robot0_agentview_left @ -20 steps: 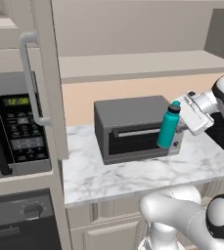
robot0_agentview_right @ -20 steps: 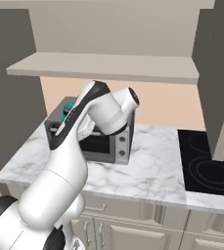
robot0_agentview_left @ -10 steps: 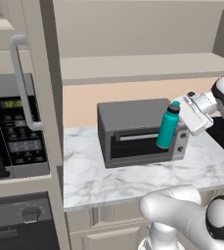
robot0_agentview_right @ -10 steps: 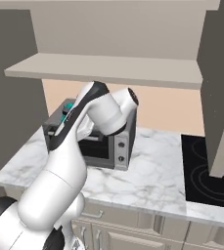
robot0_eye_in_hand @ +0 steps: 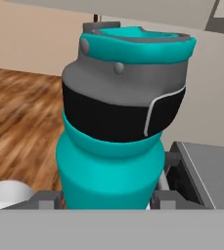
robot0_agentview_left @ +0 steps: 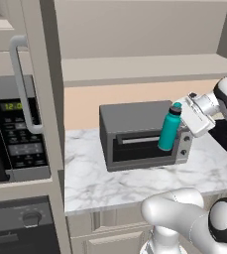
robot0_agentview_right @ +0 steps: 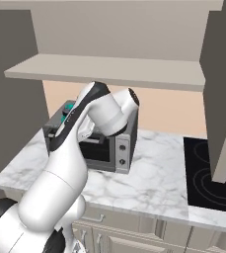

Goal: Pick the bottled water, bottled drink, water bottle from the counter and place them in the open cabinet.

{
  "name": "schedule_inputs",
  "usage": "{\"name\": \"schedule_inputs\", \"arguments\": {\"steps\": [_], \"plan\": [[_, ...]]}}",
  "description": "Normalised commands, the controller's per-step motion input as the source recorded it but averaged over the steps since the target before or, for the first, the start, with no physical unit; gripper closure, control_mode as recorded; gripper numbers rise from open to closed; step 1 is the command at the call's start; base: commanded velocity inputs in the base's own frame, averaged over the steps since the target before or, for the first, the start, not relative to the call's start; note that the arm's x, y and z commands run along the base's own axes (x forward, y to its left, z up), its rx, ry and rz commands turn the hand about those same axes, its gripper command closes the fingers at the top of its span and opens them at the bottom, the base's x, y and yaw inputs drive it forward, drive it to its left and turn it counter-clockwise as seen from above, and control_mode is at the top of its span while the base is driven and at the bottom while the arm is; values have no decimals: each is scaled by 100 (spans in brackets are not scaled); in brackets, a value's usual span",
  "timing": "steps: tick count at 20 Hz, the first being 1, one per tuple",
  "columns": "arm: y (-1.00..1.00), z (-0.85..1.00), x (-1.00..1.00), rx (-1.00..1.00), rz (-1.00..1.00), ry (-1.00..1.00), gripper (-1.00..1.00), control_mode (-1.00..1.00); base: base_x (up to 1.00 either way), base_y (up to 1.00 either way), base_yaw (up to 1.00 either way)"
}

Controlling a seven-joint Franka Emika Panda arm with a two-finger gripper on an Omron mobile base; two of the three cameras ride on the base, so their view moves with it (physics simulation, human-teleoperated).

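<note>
The water bottle (robot0_agentview_left: 169,133) is up in the air, a smooth teal cylinder with a grey and black lid band, tilted slightly and hanging in front of the toaster oven (robot0_agentview_left: 135,134). In the hand view the flask (robot0_eye_in_hand: 116,132) looms close, its teal rim and dark collar plain to see, its base cut off at the bottom edge. The pincer (robot0_agentview_left: 180,123) is clamped on the bottle, one finger (robot0_eye_in_hand: 47,201) showing at each side of the teal body. In the right base view only a sliver of teal (robot0_agentview_right: 70,106) peeks past the white arm, so the grip is hidden from that side. The toaster oven is a boxy grey metal case with a dark glass door and knobs, standing on the counter (robot0_agentview_left: 110,183), a white marble slab with grey veins. Above it runs the open cabinet (robot0_agentview_right: 109,71), a plain beige shelf with tall side panels. To the left a black microwave (robot0_agentview_left: 16,134) sits in a tall unit, partly hidden behind a long grey handle (robot0_agentview_left: 23,84). A black cooktop (robot0_agentview_right: 210,178) is cut off at the right edge.
</note>
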Motion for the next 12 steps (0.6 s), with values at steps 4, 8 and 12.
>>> {"name": "schedule_inputs", "arguments": {"steps": [4,8,12], "plan": [[0,9,-5,-1,-2,-1,100,-100,-8,0,-1],[0,42,-19,-5,-16,-1,100,-100,0,0,0],[-1,44,-15,-4,-18,0,100,-100,0,0,0]]}}
